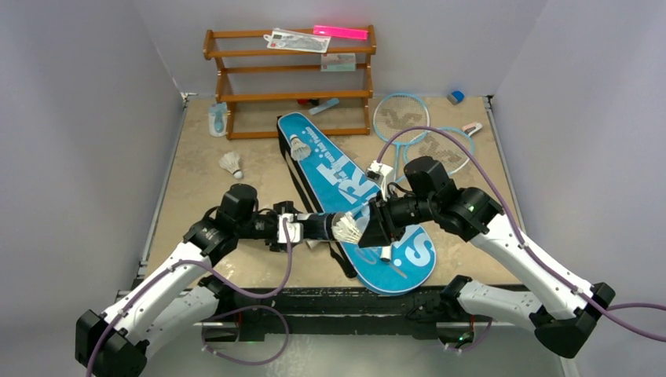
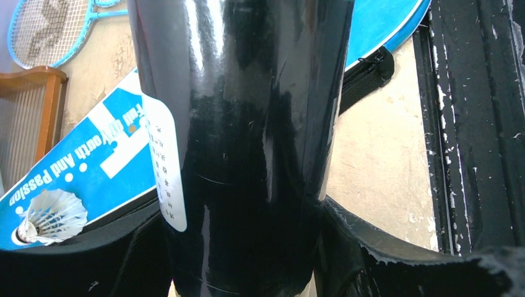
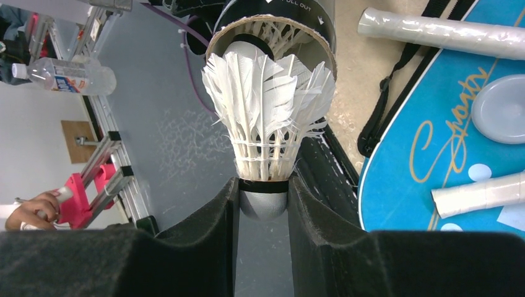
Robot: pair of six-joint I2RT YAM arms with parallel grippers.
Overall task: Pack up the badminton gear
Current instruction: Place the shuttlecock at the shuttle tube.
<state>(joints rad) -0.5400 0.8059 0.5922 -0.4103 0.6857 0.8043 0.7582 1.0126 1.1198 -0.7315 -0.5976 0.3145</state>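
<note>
Top view looks down; wrist views close, sharing bag (image 2: 80, 167).

Soft, even light from above fills the overhead view. The tabletop (image 1: 196, 177) is bright and carries only faint, diffuse shadows, while the pink strip (image 1: 341, 32) on the rack (image 1: 290, 96) glows overexposed. At the left wrist, white streaks of glare run down the glossy black tube (image 2: 247, 124). At the right wrist, the shuttlecock (image 3: 266, 105) is sharp and bright, and the bottle (image 3: 65, 75) behind it is slightly soft.
</note>
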